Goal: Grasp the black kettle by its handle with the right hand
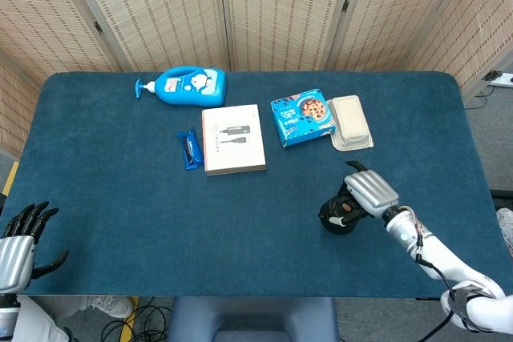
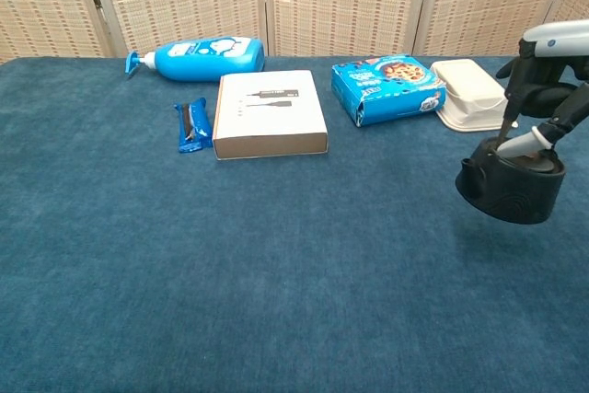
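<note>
The black kettle hangs a little above the blue table at the right, spout pointing left. My right hand grips its handle from above, fingers wrapped around it. From the head camera the kettle shows partly under the silver right hand, near the table's front right. My left hand rests off the table's front left corner, fingers spread and holding nothing.
A white box lies mid-table with a blue snack bar to its left. A blue lotion bottle lies at the back. A blue cookie box and a beige container sit behind the kettle.
</note>
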{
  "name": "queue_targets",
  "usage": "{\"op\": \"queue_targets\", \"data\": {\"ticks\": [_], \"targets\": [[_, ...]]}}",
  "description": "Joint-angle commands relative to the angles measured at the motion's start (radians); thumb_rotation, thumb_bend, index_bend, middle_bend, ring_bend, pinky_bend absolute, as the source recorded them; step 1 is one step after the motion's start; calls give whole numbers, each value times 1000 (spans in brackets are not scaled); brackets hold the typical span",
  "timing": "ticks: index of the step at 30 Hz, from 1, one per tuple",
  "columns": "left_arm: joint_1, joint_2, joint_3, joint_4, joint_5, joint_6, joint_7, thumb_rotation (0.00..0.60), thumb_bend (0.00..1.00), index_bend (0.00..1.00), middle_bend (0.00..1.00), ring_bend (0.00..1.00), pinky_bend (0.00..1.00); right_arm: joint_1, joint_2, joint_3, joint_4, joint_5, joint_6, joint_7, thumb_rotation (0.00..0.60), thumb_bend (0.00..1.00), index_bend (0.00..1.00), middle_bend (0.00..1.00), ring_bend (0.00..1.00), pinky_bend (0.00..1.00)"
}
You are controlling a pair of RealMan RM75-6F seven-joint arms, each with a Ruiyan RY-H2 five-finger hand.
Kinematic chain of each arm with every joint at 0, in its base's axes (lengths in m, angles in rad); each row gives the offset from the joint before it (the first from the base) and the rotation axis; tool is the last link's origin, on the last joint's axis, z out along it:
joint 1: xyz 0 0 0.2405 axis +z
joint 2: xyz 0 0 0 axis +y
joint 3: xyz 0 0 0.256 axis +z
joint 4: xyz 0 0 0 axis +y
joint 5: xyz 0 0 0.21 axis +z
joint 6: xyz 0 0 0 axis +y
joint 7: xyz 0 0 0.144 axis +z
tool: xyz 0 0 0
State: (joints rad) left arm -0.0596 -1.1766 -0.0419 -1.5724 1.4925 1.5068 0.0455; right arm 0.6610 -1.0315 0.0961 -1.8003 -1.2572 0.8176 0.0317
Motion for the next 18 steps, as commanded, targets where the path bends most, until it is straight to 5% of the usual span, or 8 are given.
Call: {"op": "queue_targets", "data": {"ticks": [1,10,18], "targets": [[0,-1,-1,1,0,2,-1,600,257,198,125,99,173,-6,-3,2,-18,24,13,-20,452,0,995,923,919,101],[-1,-3,-1,2,0,2,5,600,256,201,125,99,173,-11,-8,5,-27,28,24,-37,452,1,1000,936,929,103],[-2,-4,1,3,-2,0,7,600,257,206,125,99,171,-22,-19,7,-18,3,47,-27,454,152,1000,956,950,146]]}}
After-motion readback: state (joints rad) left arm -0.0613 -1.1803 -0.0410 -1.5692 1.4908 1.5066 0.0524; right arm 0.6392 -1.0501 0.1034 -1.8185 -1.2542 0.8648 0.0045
